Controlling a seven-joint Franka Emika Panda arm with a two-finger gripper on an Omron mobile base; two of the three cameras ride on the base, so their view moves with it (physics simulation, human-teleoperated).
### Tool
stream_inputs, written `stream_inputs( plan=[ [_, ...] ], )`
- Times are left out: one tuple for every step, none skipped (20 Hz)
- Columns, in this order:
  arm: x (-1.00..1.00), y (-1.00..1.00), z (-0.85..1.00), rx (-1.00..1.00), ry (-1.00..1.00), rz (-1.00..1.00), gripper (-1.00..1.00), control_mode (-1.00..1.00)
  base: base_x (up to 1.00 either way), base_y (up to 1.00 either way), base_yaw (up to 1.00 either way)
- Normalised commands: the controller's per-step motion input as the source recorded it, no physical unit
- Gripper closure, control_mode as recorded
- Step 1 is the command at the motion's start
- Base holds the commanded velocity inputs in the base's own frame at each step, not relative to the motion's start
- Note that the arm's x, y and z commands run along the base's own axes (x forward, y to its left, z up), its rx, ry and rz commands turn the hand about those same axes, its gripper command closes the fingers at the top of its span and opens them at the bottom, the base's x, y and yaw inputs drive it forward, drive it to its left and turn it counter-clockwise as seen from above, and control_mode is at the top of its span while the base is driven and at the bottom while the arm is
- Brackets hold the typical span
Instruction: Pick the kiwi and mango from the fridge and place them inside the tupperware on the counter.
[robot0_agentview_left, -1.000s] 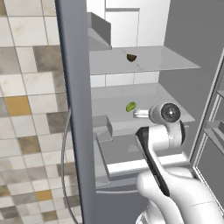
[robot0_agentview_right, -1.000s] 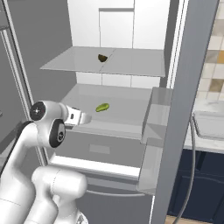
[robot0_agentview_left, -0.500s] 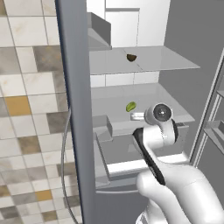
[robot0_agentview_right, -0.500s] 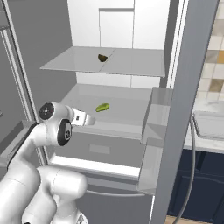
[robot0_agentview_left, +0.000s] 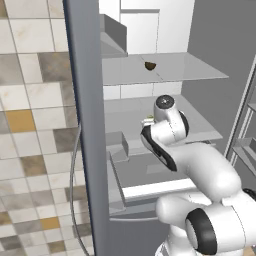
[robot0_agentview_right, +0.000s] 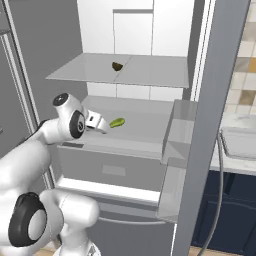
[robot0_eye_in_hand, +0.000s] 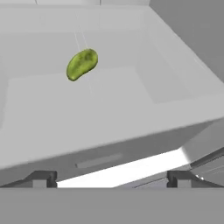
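Observation:
The fridge (robot0_agentview_right: 135, 75) stands open. On its upper shelf lies the small dark brown kiwi (robot0_agentview_right: 117, 66) (robot0_agentview_left: 149, 65). The yellow-green mango (robot0_agentview_right: 117, 122) (robot0_eye_in_hand: 82, 64) rests on the middle shelf. My gripper (robot0_agentview_right: 104, 128) (robot0_eye_in_hand: 111, 179) is open with nothing between its fingers, at the front of that shelf, a short way left of the mango and pointing at it. In the left base view my wrist (robot0_agentview_left: 165, 107) covers most of the mango (robot0_agentview_left: 148, 118). A strip of counter (robot0_agentview_right: 235, 167) shows at the right; the tupperware is partly in view on it.
The open fridge door (robot0_agentview_left: 82, 125) rises on the left of the arm, and the other door with its bins (robot0_agentview_right: 175, 150) stands on the right. A drawer front (robot0_agentview_right: 115, 170) sits under the middle shelf. The tupperware sits on the counter over navy cabinets (robot0_agentview_right: 235, 210).
The arm has reached further into the fridge and the gripper has come closer to the mango. The jaws stay open. The fruits have not moved.

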Motion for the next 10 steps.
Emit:
stream_inputs(
  plan=[
    [0.17,0.01,-0.39,-0.14,-0.39,-0.06,-1.0,-1.0,0.0,0.0,0.0],
    [0.11,0.0,-0.41,-0.14,-0.51,-0.06,-1.0,-1.0,0.0,0.0,0.0],
    [0.06,0.06,-0.47,-0.14,-0.54,-0.04,-1.0,-1.0,0.0,0.0,0.0],
    [0.1,0.02,-0.43,-0.08,-0.42,-0.04,-1.0,-1.0,0.0,0.0,0.0],
    [0.14,0.0,-0.34,0.0,-0.3,-0.03,-1.0,-1.0,0.0,0.0,0.0],
    [0.19,0.0,-0.23,0.0,-0.07,0.0,-1.0,-1.0,0.0,0.0,0.0],
    [0.26,0.0,-0.16,0.0,0.0,0.0,-1.0,-1.0,0.0,0.0,0.0],
    [0.34,0.0,-0.08,0.0,0.0,0.0,-1.0,-1.0,0.0,0.0,0.0],
    [0.39,0.0,-0.05,0.0,0.0,0.0,-1.0,-1.0,0.0,0.0,0.0],
    [0.43,0.0,-0.11,0.0,0.0,0.0,-1.0,-1.0,0.0,0.0,0.0]
  ],
)
